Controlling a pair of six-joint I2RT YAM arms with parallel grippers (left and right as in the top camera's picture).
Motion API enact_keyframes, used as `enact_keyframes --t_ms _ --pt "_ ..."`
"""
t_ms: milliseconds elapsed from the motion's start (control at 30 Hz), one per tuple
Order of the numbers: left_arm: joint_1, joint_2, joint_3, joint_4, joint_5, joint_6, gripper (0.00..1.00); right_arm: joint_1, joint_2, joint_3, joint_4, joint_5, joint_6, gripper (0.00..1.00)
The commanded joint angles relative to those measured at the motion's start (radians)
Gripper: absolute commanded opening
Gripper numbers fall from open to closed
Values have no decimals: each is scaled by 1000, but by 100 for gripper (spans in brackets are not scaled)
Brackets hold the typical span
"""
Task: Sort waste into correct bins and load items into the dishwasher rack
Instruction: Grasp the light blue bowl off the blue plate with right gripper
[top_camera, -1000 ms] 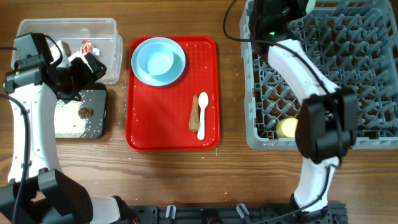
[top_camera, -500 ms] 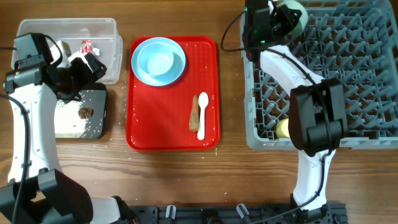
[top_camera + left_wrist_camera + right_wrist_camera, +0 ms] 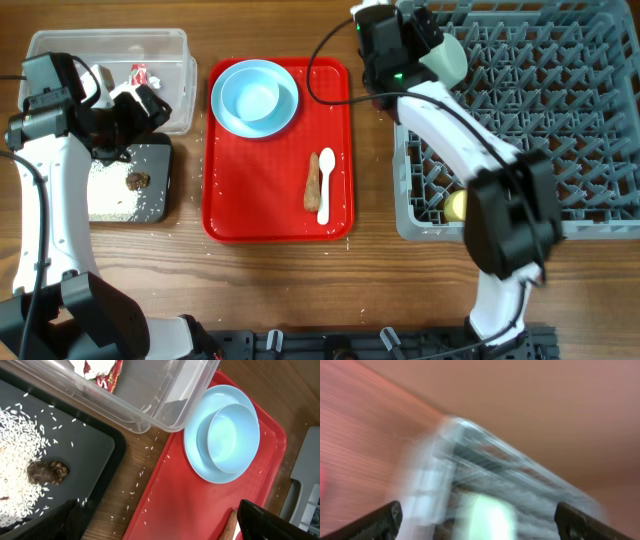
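My right gripper (image 3: 418, 45) is open at the far left corner of the grey dishwasher rack (image 3: 600, 225), and nothing is between its fingers. The pale green bowl (image 3: 450, 62) lies in the rack just beside it, a blurred pale shape (image 3: 487, 515) in the right wrist view. A yellow cup (image 3: 458, 205) sits in the rack's near left corner. The pale blue bowl (image 3: 252, 97) rests on the pale blue plate (image 3: 287, 118) on the red tray (image 3: 260, 200), with the white spoon (image 3: 325, 190) and orange-brown stick (image 3: 312, 180). My left gripper (image 3: 140, 105) hangs open over the bins.
The clear tub (image 3: 60, 50) holds the red-and-white wrapper (image 3: 138, 73) and tissue. The black tray (image 3: 158, 160) in front of it holds rice (image 3: 105, 185) and a brown lump (image 3: 137, 181). Loose rice grains lie on the wood (image 3: 132, 492) by the red tray.
My right gripper opened and let go of the pale green bowl, which now lies in the rack, and the arm swung left. The left arm has not moved.
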Motion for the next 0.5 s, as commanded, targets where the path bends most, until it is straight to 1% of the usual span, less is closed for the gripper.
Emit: enact_keyframes --t_ms 0,33,67,100,167,200,233,267,300,333,400,467 --pt "-3 6 -4 2 -2 9 100 4 -161 6 -42 -667 492 100" --pt "-3 6 -4 2 -2 9 100 4 -160 6 -4 -769 687 100" --pt "-3 6 -4 2 -2 9 100 7 -139 4 48 -834 810 100" --pt "-3 6 -4 2 -2 9 100 29 -97 5 108 -838 873 93" --pt "-3 6 -4 2 -2 9 100 74 -23 9 137 -779 895 89" --pt "-3 6 -4 2 -2 9 100 115 34 36 97 -730 921 86" --pt "-3 6 -4 2 -2 9 100 142 68 73 59 -713 917 85" --pt "-3 6 -4 2 -2 9 100 165 96 108 24 -688 914 82" --pt "-3 6 -4 2 -2 9 100 203 143 181 -60 -624 903 79" --pt "-3 6 -4 2 -2 9 100 216 167 212 -94 -591 900 78" --pt "-3 6 -4 2 -2 9 100 244 229 243 -124 -509 919 68" --pt "-3 6 -4 2 -2 9 100 245 270 243 -121 -499 967 60"
